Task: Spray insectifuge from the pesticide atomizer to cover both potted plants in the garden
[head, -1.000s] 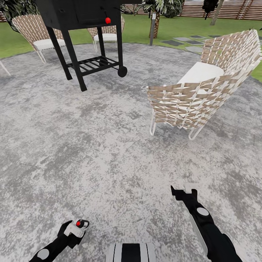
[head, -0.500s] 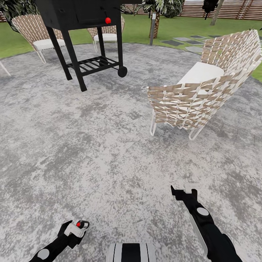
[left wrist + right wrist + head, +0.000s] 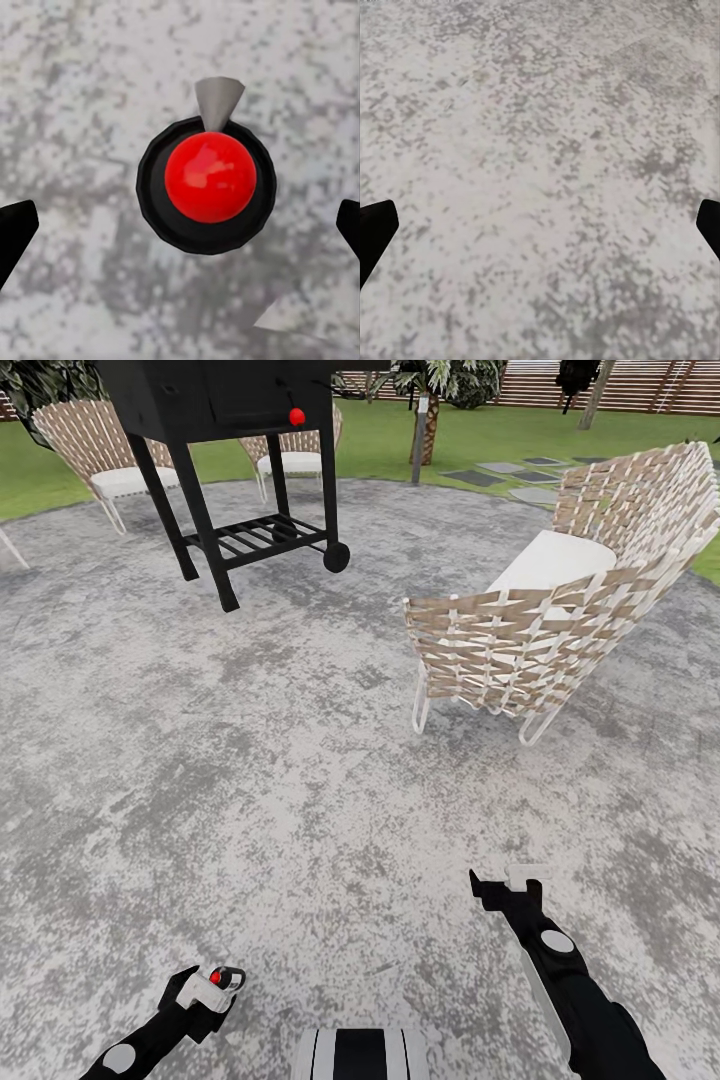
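Observation:
The pesticide atomizer (image 3: 214, 977) stands upright on the grey patio (image 3: 300, 780) near the view's lower left. The left wrist view looks straight down on the pesticide atomizer (image 3: 206, 184), showing its round red top, black body and grey nozzle. My left gripper (image 3: 212, 984) hangs low right over it, open. In the wrist view the left gripper (image 3: 180, 225) has its black fingertips (image 3: 15, 232) wide apart on either side, and the bottle seems just beyond them. My right gripper (image 3: 508, 880) is open over bare paving, with nothing between the right gripper (image 3: 540, 225) fingers. The potted plants are out of view.
A black grill (image 3: 230, 420) on legs stands ahead to the left. A woven chair (image 3: 560, 620) with a white cushion sits ahead on the right, and two more chairs (image 3: 95, 450) stand behind the grill. Lawn (image 3: 380, 435), stepping stones (image 3: 510, 470) and fence (image 3: 640, 385) lie beyond.
My left gripper has sunk slightly lower in the head view, closer over the atomizer. The right arm and the camera have stayed still.

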Controlling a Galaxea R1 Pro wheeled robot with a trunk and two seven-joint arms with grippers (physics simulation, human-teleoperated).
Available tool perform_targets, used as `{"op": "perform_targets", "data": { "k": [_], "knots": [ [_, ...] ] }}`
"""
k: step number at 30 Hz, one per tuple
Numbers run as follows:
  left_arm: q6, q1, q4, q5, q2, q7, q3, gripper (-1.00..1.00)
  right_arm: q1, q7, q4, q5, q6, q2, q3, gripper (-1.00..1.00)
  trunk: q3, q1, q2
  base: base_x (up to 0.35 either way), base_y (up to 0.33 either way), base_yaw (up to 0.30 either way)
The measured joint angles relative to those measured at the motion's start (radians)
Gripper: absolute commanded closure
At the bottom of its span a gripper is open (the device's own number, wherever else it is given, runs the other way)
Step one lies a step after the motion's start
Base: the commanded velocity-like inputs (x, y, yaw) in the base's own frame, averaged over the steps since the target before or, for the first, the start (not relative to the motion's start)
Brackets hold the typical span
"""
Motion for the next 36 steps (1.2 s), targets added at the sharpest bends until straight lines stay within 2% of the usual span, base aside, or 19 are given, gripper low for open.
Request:
{"op": "perform_targets", "data": {
  "k": [27, 28, 36],
  "knots": [
    [0.000, 0.000, 0.000, 0.000, 0.000, -0.001, -0.002, -1.00, 0.000, 0.000, 0.000, 0.000, 0.000, 0.000, 0.000, -1.00, 0.000, 0.000, 0.000, 0.012, 0.000, 0.000],
    [0.000, 0.000, 0.000, 0.000, 0.000, 0.000, -0.002, 1.00, 0.000, 0.000, 0.000, 0.000, 0.000, 0.000, 0.000, -1.00, 0.000, 0.000, 0.000, 0.000, 0.000, 0.000],
    [0.001, 0.000, 0.000, 0.002, 0.000, -0.001, -0.001, 1.00, 0.000, 0.000, 0.000, 0.000, 0.001, 0.000, 0.000, -1.00, 0.000, 0.000, 0.000, 0.000, 0.000, 0.000]
  ]
}}
